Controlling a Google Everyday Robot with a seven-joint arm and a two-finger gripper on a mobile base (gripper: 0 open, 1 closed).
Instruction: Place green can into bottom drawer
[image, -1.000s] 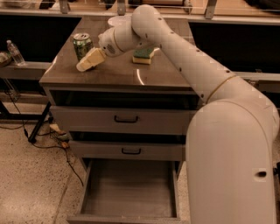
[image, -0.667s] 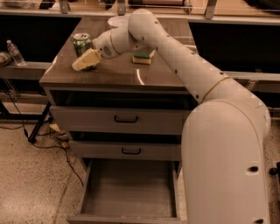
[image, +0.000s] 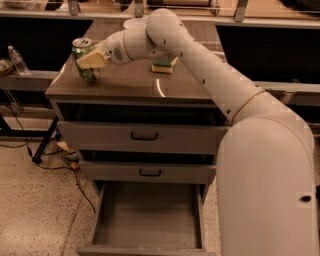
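The green can stands upright near the left edge of the brown cabinet top. My gripper has reached over from the right and lies against the can's middle, with its cream-coloured end covering part of the can's side. The can rests on the top and is not lifted. The bottom drawer is pulled out below, with nothing in it. My white arm runs from the lower right up across the cabinet.
A green-and-yellow sponge lies on the cabinet top to the right of the gripper. A white bowl sits at the back. The two upper drawers are slightly ajar. A water bottle stands at left. Cables lie on the floor.
My gripper has moved left across the cabinet top, from just right of the can to against it. The can has moved a little to the left.
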